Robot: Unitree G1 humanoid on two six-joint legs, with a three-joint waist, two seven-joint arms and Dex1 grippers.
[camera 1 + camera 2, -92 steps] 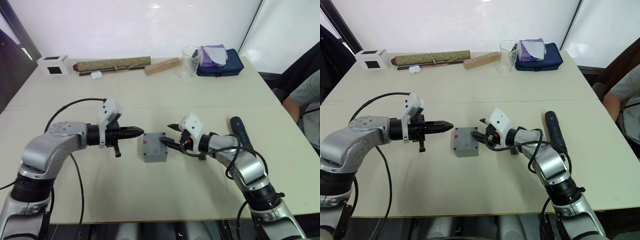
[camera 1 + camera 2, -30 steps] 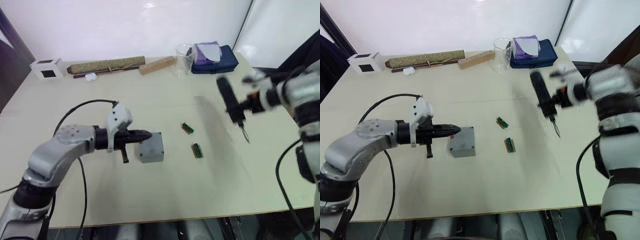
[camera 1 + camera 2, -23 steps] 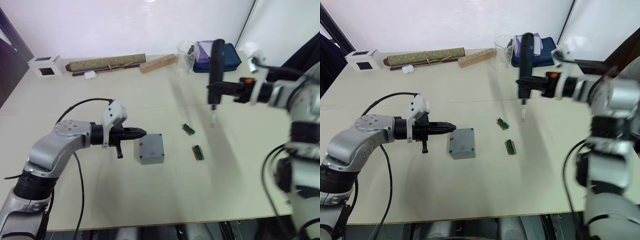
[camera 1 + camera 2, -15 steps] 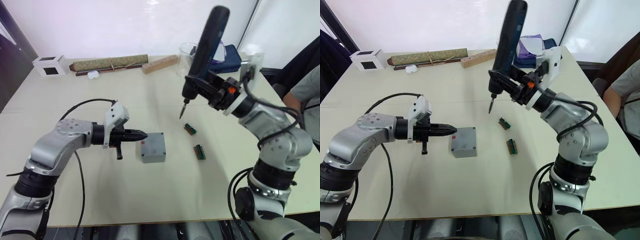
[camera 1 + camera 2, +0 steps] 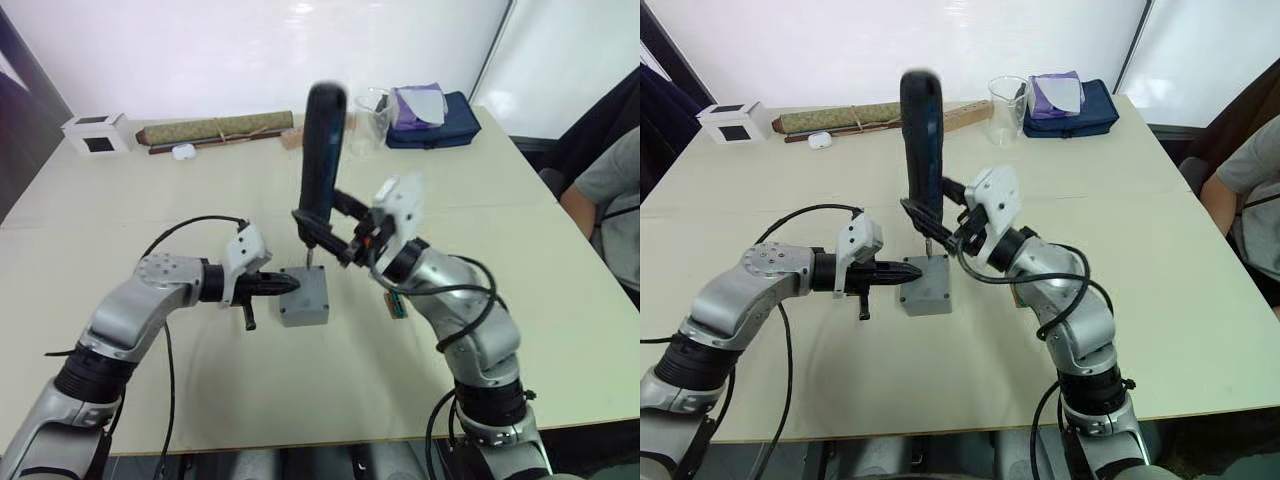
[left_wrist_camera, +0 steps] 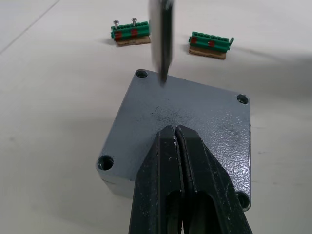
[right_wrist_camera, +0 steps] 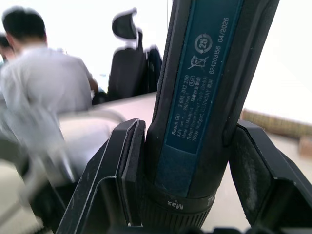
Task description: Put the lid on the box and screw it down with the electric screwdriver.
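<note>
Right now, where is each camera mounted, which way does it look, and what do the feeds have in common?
Left eye: on the head, looking forward and down at the table; both arms show, left gripper at the lid.
Right eye: beside it, same scene; right gripper holds the screwdriver upright.
Left wrist: along its shut fingers resting on the lid, two green holders beyond.
Right wrist: along its fingers clamping the screwdriver; a person behind.
Shared: the lid and the screwdriver's bit appear in the eye views and the left wrist view.

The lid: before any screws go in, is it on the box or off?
On. The lid sits square atop the box, corner holes up, under the left pincer.
</note>
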